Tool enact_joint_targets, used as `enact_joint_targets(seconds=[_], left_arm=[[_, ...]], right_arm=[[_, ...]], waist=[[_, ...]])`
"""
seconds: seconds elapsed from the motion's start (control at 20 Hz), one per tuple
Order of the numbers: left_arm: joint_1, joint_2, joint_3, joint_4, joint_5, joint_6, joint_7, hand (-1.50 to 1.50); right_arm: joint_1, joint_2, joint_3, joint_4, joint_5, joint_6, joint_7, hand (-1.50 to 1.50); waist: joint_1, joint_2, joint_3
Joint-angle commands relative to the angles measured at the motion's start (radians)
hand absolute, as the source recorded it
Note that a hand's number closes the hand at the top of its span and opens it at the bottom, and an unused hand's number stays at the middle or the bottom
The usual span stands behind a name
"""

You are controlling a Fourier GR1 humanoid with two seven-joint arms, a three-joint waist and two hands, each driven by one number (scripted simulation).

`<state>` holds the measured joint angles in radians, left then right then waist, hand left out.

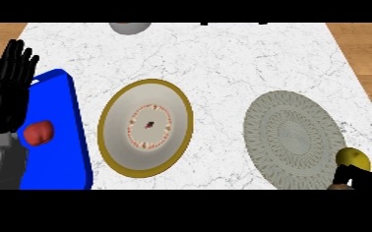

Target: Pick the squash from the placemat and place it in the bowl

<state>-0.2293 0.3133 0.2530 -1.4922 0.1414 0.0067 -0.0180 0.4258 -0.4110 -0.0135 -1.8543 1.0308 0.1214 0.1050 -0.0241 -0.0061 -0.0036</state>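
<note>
At the left edge, the left hand (16,86) rests with fingers straight. The bowl (146,128) sits centre. Lower right, the right hand (347,178) clamps the squash (355,158) beside the placemat (294,138); slippage during transfer is possible.

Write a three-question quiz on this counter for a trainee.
1. True or false: the squash lies in the gold-rimmed bowl.
2. What lies on the blue tray? A: a red item. B: a green cup. C: a spoon.
3. Which hand rests open, fingers up, at the view's left edge?

Key: 1 false; the squash is at the right edge of the grey placemat, just above the right hand. 2 A. 3 the left hand.
</note>
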Motion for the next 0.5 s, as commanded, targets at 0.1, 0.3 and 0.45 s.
enact_joint_targets(seconds=[0.1,0.3,0.45], left_arm=[[0.031,-0.001,0.008,-0.048,0.018,-0.007,0.029,0.00],[0.012,0.011,0.018,-0.014,0.012,-0.015,0.003,0.00],[0.011,-0.012,-0.007,-0.051,-0.008,0.014,0.026,0.00]], right_arm=[[0.171,-0.008,-0.136,-0.325,-0.069,0.026,0.049,1.50],[0.163,-0.010,-0.164,-0.508,-0.219,0.142,0.015,1.50],[0.121,0.020,-0.186,-0.590,-0.246,0.120,0.024,1.50]], waist=[[0.001,0.000,0.002],[0.004,0.002,0.002],[0.011,0.002,0.003]])
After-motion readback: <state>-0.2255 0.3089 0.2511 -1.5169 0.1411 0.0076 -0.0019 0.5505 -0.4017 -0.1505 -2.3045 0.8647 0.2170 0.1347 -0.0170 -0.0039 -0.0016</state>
